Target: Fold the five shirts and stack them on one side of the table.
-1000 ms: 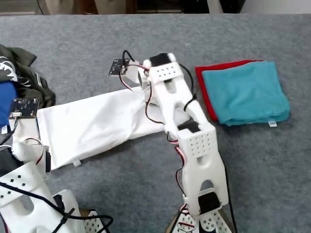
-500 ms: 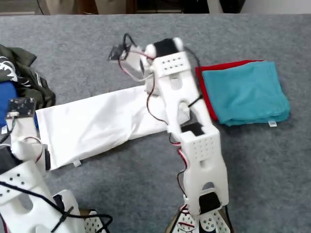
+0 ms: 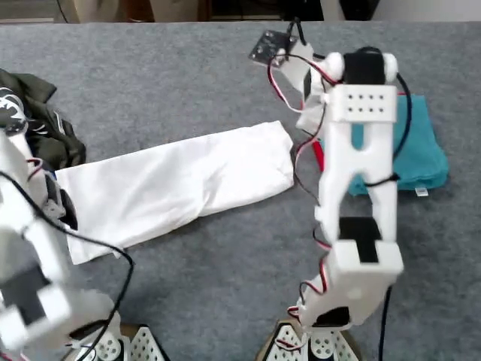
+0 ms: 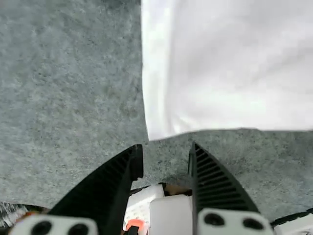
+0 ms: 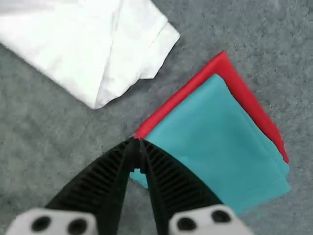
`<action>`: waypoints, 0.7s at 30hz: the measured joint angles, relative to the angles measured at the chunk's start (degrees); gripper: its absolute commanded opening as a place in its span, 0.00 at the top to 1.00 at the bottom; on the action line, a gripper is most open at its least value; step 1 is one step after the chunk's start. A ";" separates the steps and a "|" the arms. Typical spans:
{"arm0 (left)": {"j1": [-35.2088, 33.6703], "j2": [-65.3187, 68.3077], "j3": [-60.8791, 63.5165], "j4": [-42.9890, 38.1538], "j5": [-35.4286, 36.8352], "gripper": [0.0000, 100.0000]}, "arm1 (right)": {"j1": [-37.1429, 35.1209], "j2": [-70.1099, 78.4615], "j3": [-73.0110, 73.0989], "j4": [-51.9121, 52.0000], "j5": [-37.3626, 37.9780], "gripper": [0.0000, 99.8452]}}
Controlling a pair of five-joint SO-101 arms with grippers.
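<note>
On the table (image 3: 188,68): a white shirt (image 3: 180,184) is laid out as a long folded strip, between a dark heap of unfolded shirts (image 3: 34,120) and a stack (image 3: 421,150) of teal on red.
Left gripper (image 4: 165,159): held at the strip's corner, jaws spread, nothing gripped.
Right gripper (image 5: 137,149): held over the stack's corner, jaws pressed together, empty.
Risk: the strip may be pulled open if only one layer is pinched; the stack could be knocked askew by a low sweep.
</note>
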 measured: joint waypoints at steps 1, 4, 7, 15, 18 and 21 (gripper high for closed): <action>-0.70 3.78 -2.64 0.00 0.00 0.83 | 0.18 -1.85 1.76 0.00 0.70 0.99; -2.73 12.31 -9.76 0.00 -2.90 0.83 | 0.44 -6.33 6.15 0.00 1.93 0.99; -3.60 17.76 -14.07 0.00 -6.07 0.83 | 0.44 -9.32 8.97 0.00 2.73 0.99; 0.09 27.96 -15.74 -4.40 -8.00 0.83 | 0.44 -12.66 9.76 0.00 3.16 0.99; 1.41 30.24 -15.74 -5.98 -7.56 0.83 | 0.44 -13.10 9.93 0.00 3.16 0.99; 2.02 32.26 -15.82 -7.47 -6.33 0.83 | 0.44 -14.33 9.93 0.00 3.16 0.99</action>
